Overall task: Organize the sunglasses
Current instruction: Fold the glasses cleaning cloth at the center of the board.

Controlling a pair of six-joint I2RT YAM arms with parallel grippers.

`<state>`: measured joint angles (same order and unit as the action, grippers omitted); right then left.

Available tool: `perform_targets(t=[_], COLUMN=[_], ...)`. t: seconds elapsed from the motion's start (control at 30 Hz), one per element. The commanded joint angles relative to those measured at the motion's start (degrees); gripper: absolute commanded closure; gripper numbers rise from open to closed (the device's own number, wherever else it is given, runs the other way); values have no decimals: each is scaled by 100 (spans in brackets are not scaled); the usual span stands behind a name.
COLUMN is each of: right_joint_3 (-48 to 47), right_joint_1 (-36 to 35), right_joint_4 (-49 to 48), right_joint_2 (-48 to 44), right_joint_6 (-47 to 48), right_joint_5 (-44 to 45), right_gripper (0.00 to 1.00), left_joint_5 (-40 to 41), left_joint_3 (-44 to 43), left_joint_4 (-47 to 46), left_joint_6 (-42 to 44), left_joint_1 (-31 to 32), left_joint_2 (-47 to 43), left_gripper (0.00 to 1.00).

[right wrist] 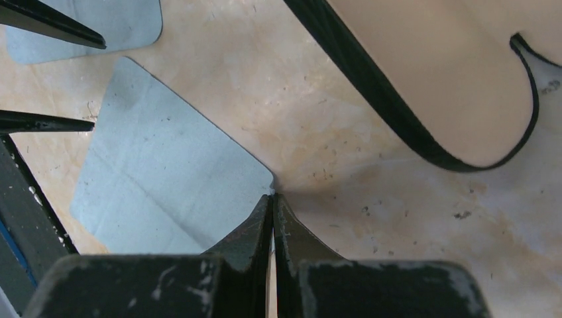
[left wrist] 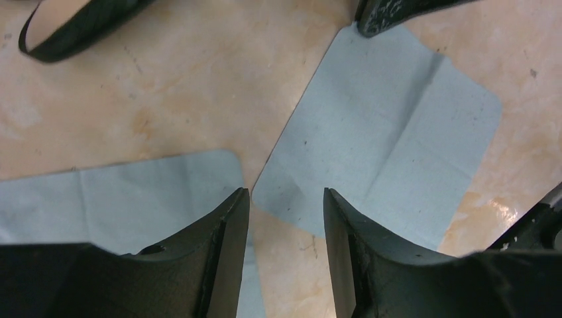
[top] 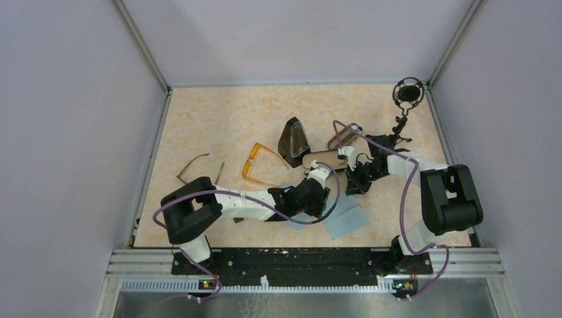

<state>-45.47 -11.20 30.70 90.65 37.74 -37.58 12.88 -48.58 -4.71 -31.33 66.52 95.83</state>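
The amber-lensed sunglasses (top: 255, 165) lie open on the table, left of the middle. The thin brown pair (top: 195, 167) lies further left. Both arms are away from them, over two pale blue cloths. My left gripper (top: 317, 190) (left wrist: 285, 192) hangs open above the gap between the left cloth (left wrist: 132, 199) and the right cloth (left wrist: 384, 152), holding nothing. My right gripper (top: 358, 181) (right wrist: 273, 195) is shut, its tips pinching the far corner of the right cloth (right wrist: 166, 172) down at the table.
A black triangular case (top: 293, 138) stands behind the arms. A beige case with a black rim (top: 321, 159) (right wrist: 431, 79) lies beside it, and a plaid case (top: 344, 136) lies further back. A black stand with a round head (top: 407, 93) occupies the back right corner.
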Motion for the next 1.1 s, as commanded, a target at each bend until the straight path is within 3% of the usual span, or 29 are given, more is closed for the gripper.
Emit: perform_targets(t=[0.0,0.63,0.83,1.07], right_joint_3=[231,276,300,303], right_joint_1=[170,461,460,457], right_joint_4=[-35,6,-2,-19], right_joint_2=[-262,-402,-435,-491], right_joint_6=[128,195,182,188], right_joint_5=[203,133,146,108], right_gripper=[100,100,100,100], left_joint_5=[52,-120,-288,-189], left_joint_3=[-546,-1051,-1149,-1182], left_joint_4=[-194,178,214,230], left_joint_6=[351,372,409,542], left_joint_1=[12,-171,-183,-192], left_joint_2=[312,989,1096,1019], left_gripper=[49,53,64,84])
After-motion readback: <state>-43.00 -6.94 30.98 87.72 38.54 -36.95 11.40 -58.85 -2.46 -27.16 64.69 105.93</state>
